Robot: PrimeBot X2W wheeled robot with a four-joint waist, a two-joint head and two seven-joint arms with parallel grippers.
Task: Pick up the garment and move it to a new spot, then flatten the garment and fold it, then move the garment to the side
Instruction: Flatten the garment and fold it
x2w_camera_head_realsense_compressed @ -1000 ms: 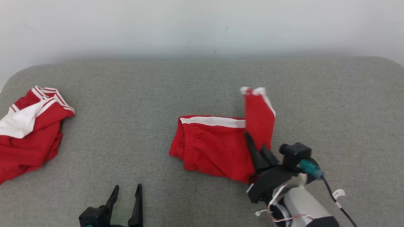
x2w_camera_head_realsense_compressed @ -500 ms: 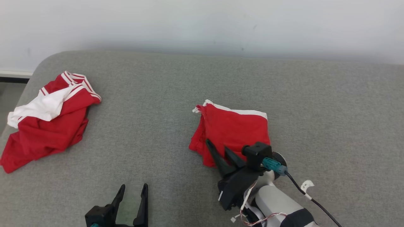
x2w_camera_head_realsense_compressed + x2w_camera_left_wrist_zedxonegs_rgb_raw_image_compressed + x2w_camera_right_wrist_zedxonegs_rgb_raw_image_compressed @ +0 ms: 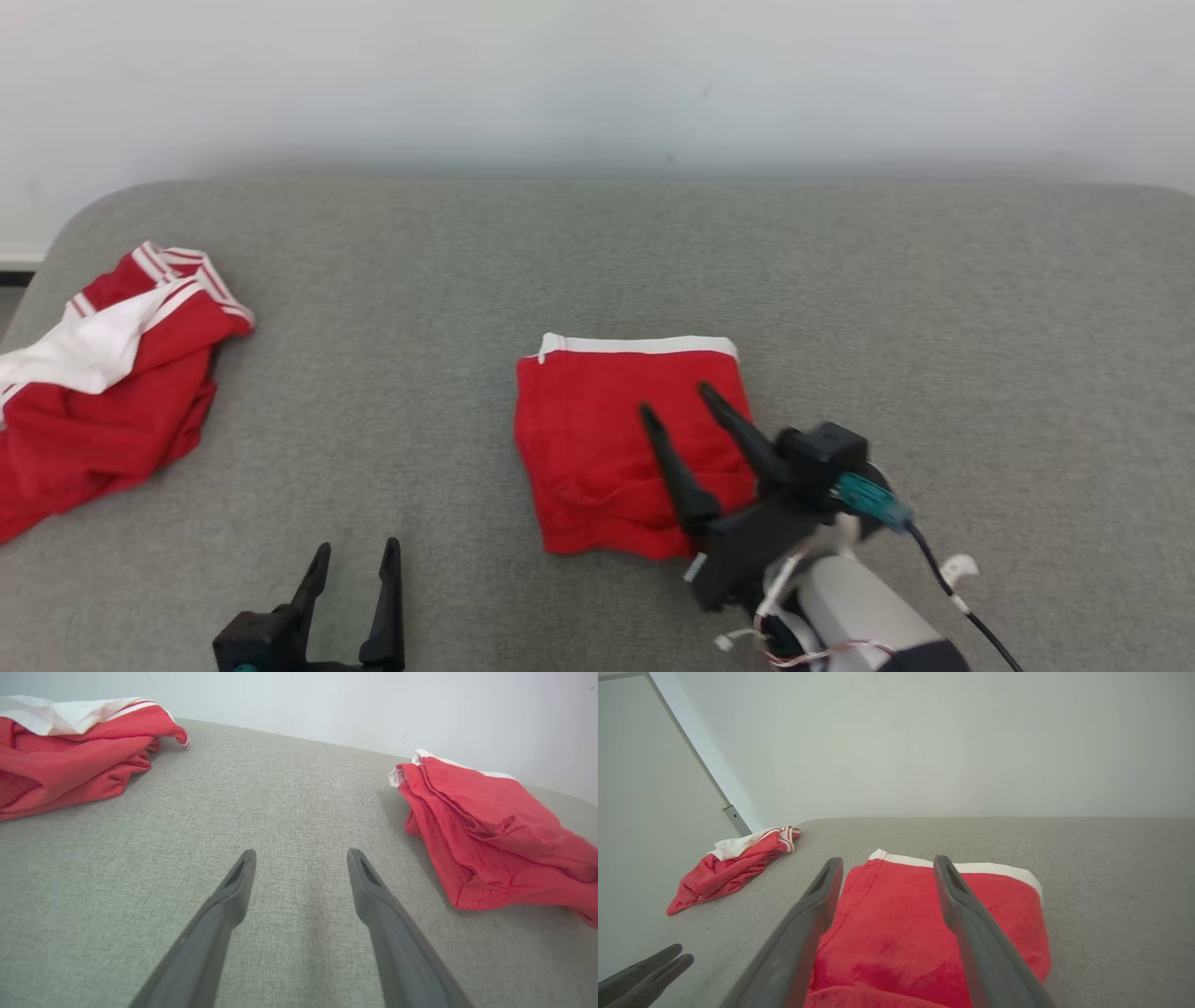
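The garment (image 3: 103, 411), a red jersey with a white sleeve and red-and-white striped trim, lies crumpled at the far left of the grey surface; its lettering is hidden. It also shows in the left wrist view (image 3: 70, 760) and in the right wrist view (image 3: 728, 872). My left gripper (image 3: 357, 547) is open and empty near the front edge, well to the jersey's right (image 3: 302, 854). My right gripper (image 3: 675, 399) is open, its fingers spread just above the other red, white-edged garment (image 3: 597, 439), holding nothing (image 3: 888, 860).
The other red garment (image 3: 901, 924) lies folded into a rough square at the middle, white band along its far edge. The grey padded surface (image 3: 840, 280) has rounded corners and a pale wall behind. A door frame (image 3: 714, 784) stands beyond the left end.
My right gripper, shut on a raised flap of the white-edged garment, carried it leftward over the rest and opened. That garment now lies folded. The head camera shifted; the jersey and left gripper stayed put.
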